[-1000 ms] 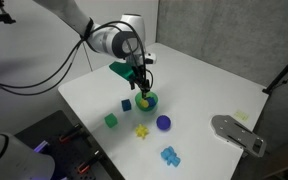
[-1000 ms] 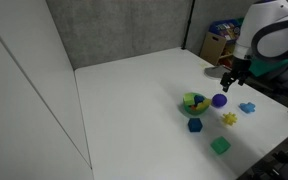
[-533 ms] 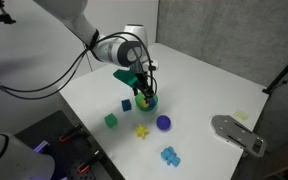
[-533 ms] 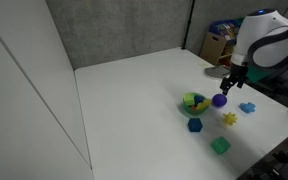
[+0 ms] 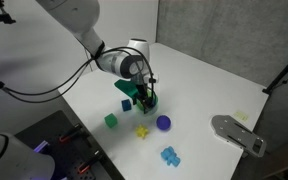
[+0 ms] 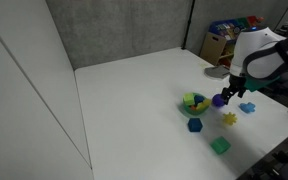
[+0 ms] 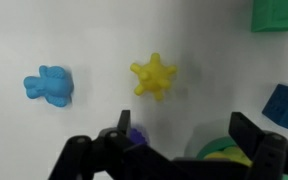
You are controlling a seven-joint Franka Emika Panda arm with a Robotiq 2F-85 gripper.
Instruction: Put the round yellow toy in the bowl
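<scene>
The round yellow toy [image 7: 154,76], spiky in outline, lies on the white table; it shows in both exterior views [image 5: 141,130] [image 6: 229,118]. The green bowl [image 6: 194,102] stands nearby, half hidden behind my arm in an exterior view [image 5: 150,101], and at the bottom edge of the wrist view [image 7: 224,153]. My gripper [image 7: 182,138] is open and empty. It hangs well above the gap between the bowl and the purple ball [image 7: 136,135], short of the yellow toy. It shows in both exterior views [image 5: 145,97] [image 6: 230,90].
A blue cube [image 5: 127,103], a green cube [image 5: 111,120], the purple ball [image 5: 163,123] and a light blue toy [image 5: 169,155] lie around the bowl. A grey device [image 5: 239,133] sits at the table's right edge.
My gripper has come down and moved toward the toys, almost straight down, still well above the bowl and purple ball. The toys have not moved.
</scene>
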